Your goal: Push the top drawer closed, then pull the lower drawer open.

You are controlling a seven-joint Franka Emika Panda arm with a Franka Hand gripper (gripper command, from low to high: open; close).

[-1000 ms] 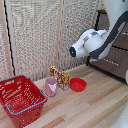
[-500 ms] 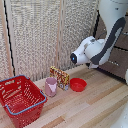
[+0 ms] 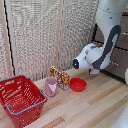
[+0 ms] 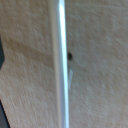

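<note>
The exterior view is evenly and brightly lit, with soft, short shadows under the basket (image 3: 21,100) and the bowl (image 3: 78,84) on the bench (image 3: 95,107). The arm's (image 3: 102,47) white shell looks slightly overexposed, and the whole picture is coarse and a little soft. The wrist view is dimmer and heavily blurred; the silver handle (image 4: 60,65) shows a pale sheen along its length and casts a faint shadow on the brown wood (image 4: 100,75).
</note>
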